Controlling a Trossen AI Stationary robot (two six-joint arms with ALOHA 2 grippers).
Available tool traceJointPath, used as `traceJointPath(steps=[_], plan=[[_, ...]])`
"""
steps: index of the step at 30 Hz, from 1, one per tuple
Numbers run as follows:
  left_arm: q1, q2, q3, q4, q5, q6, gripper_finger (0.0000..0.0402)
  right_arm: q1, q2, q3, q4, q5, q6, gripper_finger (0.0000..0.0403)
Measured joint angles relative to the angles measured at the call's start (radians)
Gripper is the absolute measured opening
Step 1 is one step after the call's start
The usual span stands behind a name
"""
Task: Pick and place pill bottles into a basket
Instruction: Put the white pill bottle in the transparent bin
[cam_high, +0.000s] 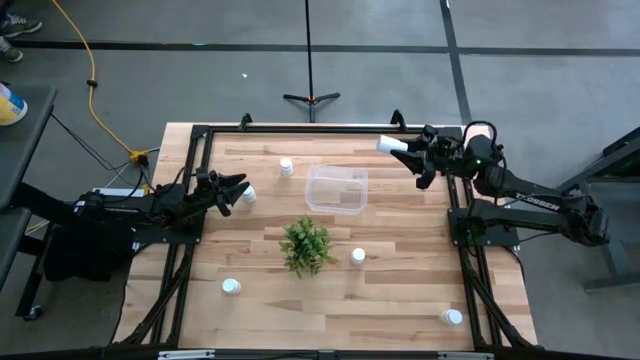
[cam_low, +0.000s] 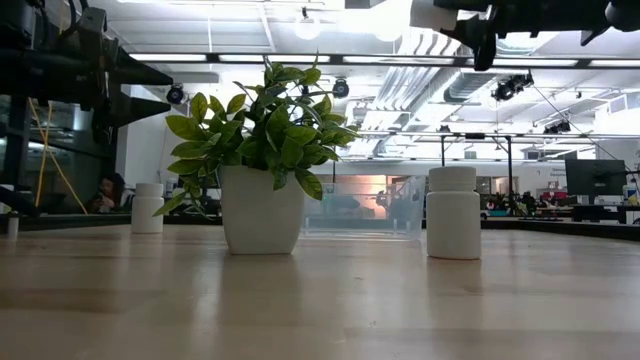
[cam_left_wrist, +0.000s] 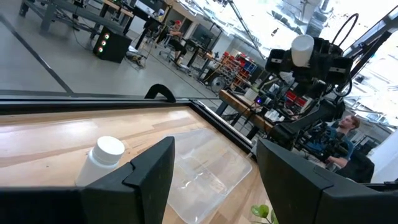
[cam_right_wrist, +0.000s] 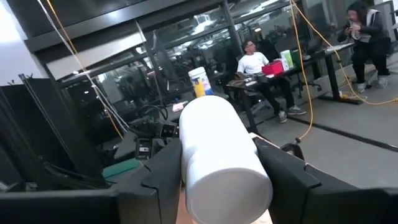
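Holding a small white cylindrical pill bottle sideways, the right gripper is clamped on it at the table's 1 o'clock edge, apparently raised. Clear plastic rectangular basket lies at 12. Left gripper, fingers apart, sits at 9 beside another white bottle.

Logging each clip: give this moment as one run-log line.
right hand: shut on pill bottle, lifted, right of basket | left hand: open, near table bottle | basket: no bottles seen inside
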Motion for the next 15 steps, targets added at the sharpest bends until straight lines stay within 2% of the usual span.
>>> traceJointPath(steps=[15], plan=[[0.0,0.0,0.0,0.0,-0.004,0.0,0.0262,0.0,0.0,0.0,0.0,-0.005,0.017,0.0167]])
